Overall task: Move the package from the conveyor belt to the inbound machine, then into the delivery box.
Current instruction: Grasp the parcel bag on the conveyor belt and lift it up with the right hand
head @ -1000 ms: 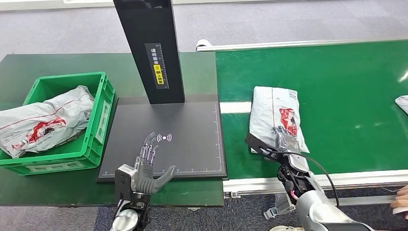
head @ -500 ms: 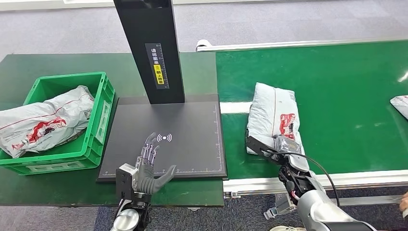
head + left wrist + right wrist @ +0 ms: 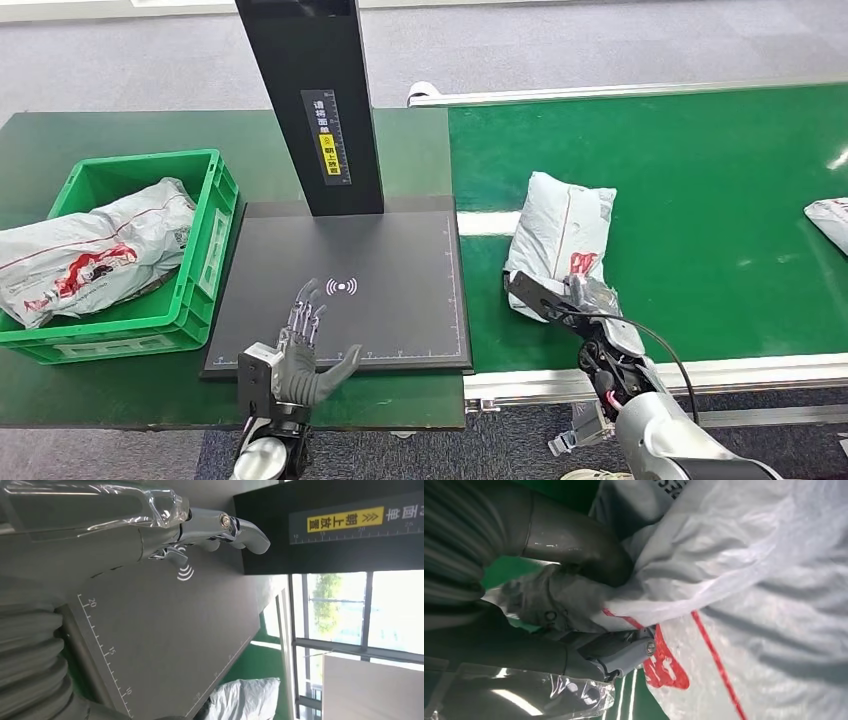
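Observation:
A grey plastic package (image 3: 560, 233) with red print lies on the green conveyor belt (image 3: 700, 170), its near end bunched up. My right hand (image 3: 575, 305) grips that near end; in the right wrist view the thumb (image 3: 574, 540) and fingers (image 3: 619, 655) pinch the crumpled package (image 3: 744, 580). My left hand (image 3: 303, 350) hovers open over the front edge of the black inbound machine plate (image 3: 380, 260), fingers (image 3: 225, 527) stretched toward the scan mark (image 3: 185, 571). The green delivery box (image 3: 205, 240) stands to the left and holds another grey package (image 3: 90, 250).
The machine's black column (image 3: 310, 100) rises behind the plate. A second package (image 3: 830, 218) lies at the belt's far right edge. The belt's metal side rail (image 3: 700, 372) runs along the front, beside my right arm.
My right hand has closed on the package's near end, so the package has crumpled and shortened. The far-right package rode further in. The left hand barely moved.

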`<control>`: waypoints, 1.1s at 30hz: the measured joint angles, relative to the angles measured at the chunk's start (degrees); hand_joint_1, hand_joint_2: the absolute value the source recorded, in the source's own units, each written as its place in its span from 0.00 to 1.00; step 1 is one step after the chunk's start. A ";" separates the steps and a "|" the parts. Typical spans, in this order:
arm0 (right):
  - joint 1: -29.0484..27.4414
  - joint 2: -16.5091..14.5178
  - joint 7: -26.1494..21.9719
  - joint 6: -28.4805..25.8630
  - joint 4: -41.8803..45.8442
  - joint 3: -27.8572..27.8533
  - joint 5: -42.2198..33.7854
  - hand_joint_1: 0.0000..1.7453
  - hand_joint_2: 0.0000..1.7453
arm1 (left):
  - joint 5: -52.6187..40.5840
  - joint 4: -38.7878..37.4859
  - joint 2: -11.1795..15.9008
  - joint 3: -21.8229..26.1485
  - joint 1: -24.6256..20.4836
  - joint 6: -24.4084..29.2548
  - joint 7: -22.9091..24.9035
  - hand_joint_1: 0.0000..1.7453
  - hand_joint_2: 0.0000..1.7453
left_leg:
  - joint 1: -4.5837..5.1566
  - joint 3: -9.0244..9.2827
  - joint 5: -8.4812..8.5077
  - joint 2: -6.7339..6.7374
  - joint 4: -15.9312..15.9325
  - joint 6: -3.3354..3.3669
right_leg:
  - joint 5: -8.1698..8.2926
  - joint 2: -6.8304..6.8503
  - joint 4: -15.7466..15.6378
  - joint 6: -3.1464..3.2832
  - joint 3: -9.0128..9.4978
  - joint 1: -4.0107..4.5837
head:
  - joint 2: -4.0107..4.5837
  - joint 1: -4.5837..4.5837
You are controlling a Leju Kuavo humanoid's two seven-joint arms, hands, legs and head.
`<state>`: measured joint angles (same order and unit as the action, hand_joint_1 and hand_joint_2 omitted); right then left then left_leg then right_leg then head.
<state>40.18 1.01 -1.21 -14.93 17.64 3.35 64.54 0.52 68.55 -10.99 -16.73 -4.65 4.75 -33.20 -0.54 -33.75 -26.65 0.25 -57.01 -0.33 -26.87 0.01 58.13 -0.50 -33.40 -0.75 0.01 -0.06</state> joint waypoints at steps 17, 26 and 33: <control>-1.91 -3.44 -16.70 -1.60 3.18 -13.71 -13.63 1.00 1.00 | -0.38 2.30 0.17 1.10 0.93 0.89 0.15 0.00 1.00 | 0.00 -0.01 0.00 0.00 0.00 0.00 | 0.00 0.00 0.00 0.00 -0.01 0.00 | -0.01 0.01; -2.11 -3.75 -16.71 -1.58 3.56 -14.44 -13.63 1.00 1.00 | -0.38 2.31 0.17 1.19 0.96 0.89 0.15 0.00 1.00 | 0.00 -0.01 0.00 -0.01 0.00 0.00 | 0.00 0.00 0.00 0.00 -0.01 0.00 | 0.00 0.01; -2.16 -3.87 -16.71 -1.57 3.67 -14.48 -13.63 1.00 1.00 | -0.39 2.31 0.17 1.22 0.97 0.89 0.15 0.00 1.00 | 0.00 -0.01 0.00 -0.01 0.00 0.00 | 0.00 0.00 0.00 0.00 -0.01 0.00 | 0.00 0.01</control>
<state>38.01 -2.86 -17.93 -16.50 21.31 -11.13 50.90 0.13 70.86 -10.82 -15.51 -3.68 5.64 -33.05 -0.54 -33.76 -26.64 0.24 -57.01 -0.34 -26.87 0.01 58.13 -0.50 -33.40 -0.75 0.01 -0.05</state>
